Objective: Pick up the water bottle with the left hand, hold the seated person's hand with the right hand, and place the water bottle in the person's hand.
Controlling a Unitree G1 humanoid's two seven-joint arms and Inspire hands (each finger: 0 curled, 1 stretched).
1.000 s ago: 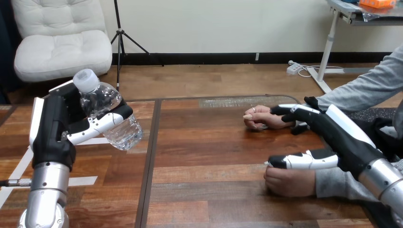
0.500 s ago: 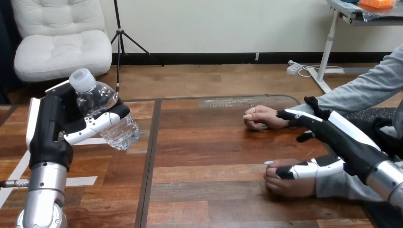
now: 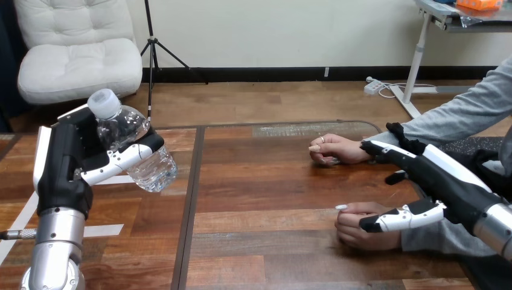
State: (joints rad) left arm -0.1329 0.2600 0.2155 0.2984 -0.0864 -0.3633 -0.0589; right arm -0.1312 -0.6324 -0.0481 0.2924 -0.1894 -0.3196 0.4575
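Note:
A clear plastic water bottle (image 3: 137, 148) with a white cap is held tilted above the table's left part, my left hand (image 3: 65, 162) curled round it with the thumb across its front. The person at the right rests two hands on the table. The far hand (image 3: 334, 149) lies loosely closed, and the near hand (image 3: 361, 227) is a fist. My right hand (image 3: 451, 182) hangs open between them. Its fingers (image 3: 391, 151) reach beside the far hand's wrist, and its thumb (image 3: 400, 219) lies over the back of the near hand without gripping it.
White tape strips (image 3: 104, 229) mark the wooden table (image 3: 265, 199) at the left, under my left arm. A dark seam (image 3: 192, 199) runs front to back between bottle and person. The person's grey sleeves (image 3: 465, 115) come in from the right edge.
My right hand has drawn back to the right and sunk; its fingertips are still by the far hand and its thumb still lies over the near fist. The bottle shifted slightly left.

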